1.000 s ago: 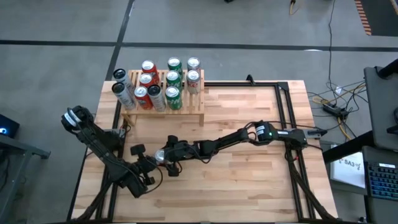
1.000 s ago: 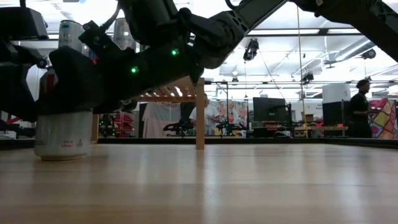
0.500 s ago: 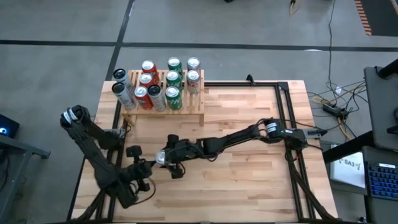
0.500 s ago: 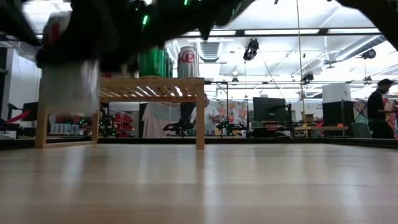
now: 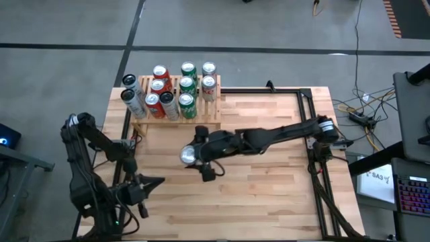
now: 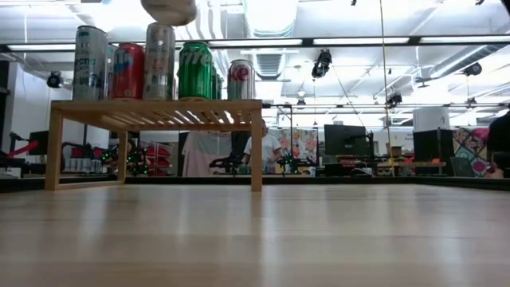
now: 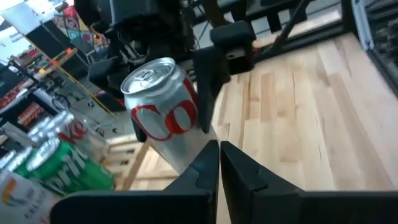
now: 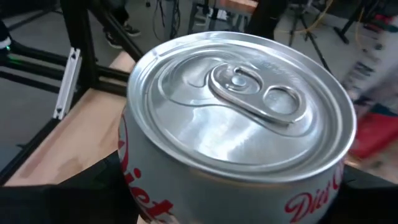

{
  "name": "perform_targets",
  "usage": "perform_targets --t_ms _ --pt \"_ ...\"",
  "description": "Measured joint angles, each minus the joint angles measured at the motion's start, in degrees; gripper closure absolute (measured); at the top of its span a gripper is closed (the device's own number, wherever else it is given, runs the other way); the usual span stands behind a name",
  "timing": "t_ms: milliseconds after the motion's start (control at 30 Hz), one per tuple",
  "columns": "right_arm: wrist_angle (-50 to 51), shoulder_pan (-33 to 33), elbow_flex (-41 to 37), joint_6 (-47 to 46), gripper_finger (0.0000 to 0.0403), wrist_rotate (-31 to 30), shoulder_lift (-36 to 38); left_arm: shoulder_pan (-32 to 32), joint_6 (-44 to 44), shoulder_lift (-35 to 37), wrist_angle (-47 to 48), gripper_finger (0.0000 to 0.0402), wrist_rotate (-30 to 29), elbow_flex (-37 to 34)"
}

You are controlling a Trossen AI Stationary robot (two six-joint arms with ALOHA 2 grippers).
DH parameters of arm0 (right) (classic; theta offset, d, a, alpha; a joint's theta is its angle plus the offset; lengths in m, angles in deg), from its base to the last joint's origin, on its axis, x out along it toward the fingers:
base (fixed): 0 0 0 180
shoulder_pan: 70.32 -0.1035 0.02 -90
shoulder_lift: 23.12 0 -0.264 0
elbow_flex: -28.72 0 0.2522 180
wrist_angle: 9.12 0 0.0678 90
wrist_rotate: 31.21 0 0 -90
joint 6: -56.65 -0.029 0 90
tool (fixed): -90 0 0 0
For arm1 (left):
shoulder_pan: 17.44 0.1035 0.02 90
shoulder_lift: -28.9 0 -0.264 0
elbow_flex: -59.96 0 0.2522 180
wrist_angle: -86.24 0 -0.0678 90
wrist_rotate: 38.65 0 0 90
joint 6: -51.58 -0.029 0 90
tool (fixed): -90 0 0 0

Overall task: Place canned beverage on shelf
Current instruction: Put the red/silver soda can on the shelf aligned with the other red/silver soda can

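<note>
Two arms are shown above a light-wood table (image 5: 269, 195). At the left, the left gripper (image 5: 149, 183) is seen high over the table's near-left part, well apart from the shelf; its jaws are pressed shut on nothing, as is confirmed in the left wrist view, where the two dark fingers (image 7: 205, 168) lie flat against each other. Toward the middle, the right gripper (image 5: 199, 156) is seen extended across the table, with its jaws spread wide and clamped on the sides of a silver canned beverage (image 5: 188, 155) with red lettering. The can is held upright and clear of the tabletop, just in front of the shelf (image 5: 201, 118); in the low view only its base (image 6: 169, 9) is visible, at the upper edge, above the level of the cans on the rack. In the right wrist view the can's lid and pull tab (image 8: 249, 93) fill the frame. On the shelf, standing cans (image 5: 164, 94) are arranged in rows over its left, middle and right parts.
</note>
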State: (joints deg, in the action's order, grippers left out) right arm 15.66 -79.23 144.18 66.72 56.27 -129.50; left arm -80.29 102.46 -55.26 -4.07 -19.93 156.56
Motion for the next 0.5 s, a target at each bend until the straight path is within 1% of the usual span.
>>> perform_targets --t_ms 100,300,500 --pt "3.8 0.3 -0.2 0.0 0.0119 -0.5 3.6 0.0 -3.4 0.0 0.0 0.0401 -0.4 2.4" --pt "8.3 1.8 -0.2 0.0 0.0119 -0.8 10.3 0.1 -9.6 0.0 0.0 0.0401 -0.4 4.5" --pt "10.6 4.2 -1.7 -0.3 0.0119 -2.1 13.6 0.3 -13.7 1.1 -0.1 0.0401 -1.8 5.3"
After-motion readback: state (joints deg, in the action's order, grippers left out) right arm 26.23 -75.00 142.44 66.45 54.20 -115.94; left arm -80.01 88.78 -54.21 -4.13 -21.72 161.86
